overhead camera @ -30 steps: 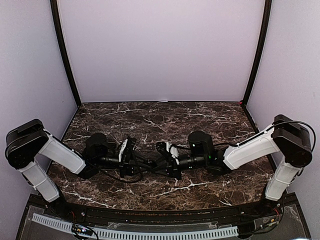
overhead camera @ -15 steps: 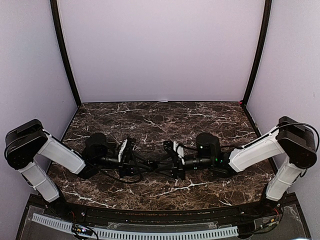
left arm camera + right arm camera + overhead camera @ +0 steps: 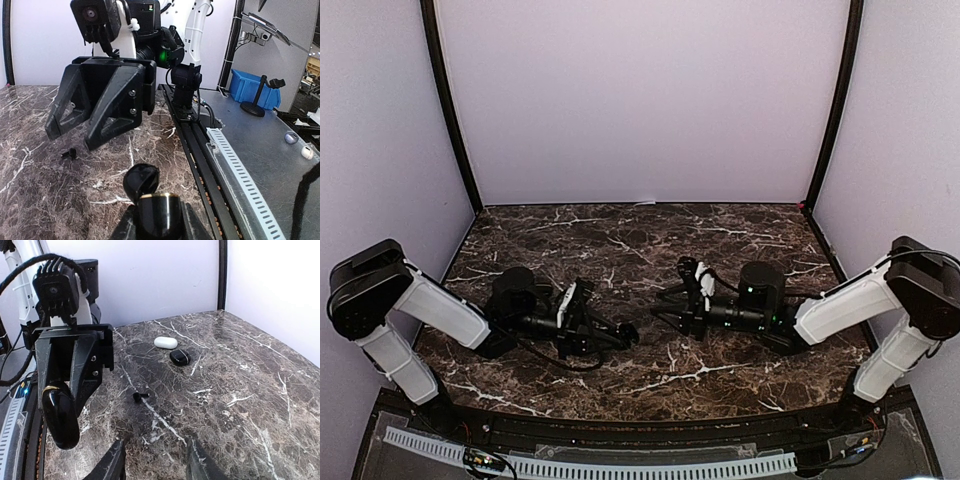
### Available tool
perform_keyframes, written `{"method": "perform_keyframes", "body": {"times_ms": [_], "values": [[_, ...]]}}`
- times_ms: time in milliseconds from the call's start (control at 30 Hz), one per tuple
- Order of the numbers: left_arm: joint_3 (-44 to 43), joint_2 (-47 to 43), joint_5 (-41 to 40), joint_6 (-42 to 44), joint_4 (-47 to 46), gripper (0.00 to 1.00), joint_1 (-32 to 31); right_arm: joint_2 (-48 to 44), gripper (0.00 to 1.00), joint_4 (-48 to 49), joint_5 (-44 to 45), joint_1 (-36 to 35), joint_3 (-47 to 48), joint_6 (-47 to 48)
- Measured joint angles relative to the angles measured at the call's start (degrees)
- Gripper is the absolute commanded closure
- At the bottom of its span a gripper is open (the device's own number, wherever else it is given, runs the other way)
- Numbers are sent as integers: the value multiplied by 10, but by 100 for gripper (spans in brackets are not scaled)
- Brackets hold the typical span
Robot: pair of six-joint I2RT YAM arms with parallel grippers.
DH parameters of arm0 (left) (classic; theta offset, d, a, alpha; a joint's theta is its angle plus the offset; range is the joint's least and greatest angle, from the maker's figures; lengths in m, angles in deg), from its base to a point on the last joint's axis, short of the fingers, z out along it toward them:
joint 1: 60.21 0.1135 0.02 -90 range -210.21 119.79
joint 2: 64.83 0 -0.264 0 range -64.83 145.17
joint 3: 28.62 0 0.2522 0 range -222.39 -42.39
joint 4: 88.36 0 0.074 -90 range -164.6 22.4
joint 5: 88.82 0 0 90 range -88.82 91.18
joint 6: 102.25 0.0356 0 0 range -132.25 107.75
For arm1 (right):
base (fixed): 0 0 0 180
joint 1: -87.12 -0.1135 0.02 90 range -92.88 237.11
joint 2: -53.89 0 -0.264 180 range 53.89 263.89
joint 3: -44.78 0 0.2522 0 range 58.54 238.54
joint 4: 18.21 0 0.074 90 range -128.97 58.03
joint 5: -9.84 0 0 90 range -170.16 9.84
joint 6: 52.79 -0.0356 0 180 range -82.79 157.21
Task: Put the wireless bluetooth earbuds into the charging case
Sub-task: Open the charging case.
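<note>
Nearest to you, your left pincer (image 3: 159,227) is clamped on the glossy black charging case with the gold rim (image 3: 159,212). Its lid is flipped up and it's held well above the dark marble bench (image 3: 30,200), near the front edge. Neither wrist view looks into the wells, so I can't tell whether a bud already sits inside (the lid blocks the one angle that'd help).

Just past that, your right pincer (image 3: 72,137) hangs facing the case with its fingers spread apart and nothing between them. A bit beyond it, one tiny black earbud (image 3: 139,396) lies loose on the marble, apart from both pincers. Further back, a white oval case (image 3: 165,342) and a black oval case (image 3: 179,357) sit close together, with neither pincer near them.

My read is that the case is up and presented, but the inserting isn't finished. You've got at least that loose bud to pick up with the right pincer and seat in the held case. I can't spot any other buds on the bench from here.
</note>
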Motion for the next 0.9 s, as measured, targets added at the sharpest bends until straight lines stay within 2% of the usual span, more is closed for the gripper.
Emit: {"method": "perform_keyframes", "body": {"times_ms": [567, 900], "values": [[0, -8, 2, 8, 1, 83, 0, -21, 49, 80, 43, 10, -53, -16], [0, -8, 1, 11, 1, 83, 0, -20, 50, 76, -68, 5, -34, 10]]}}
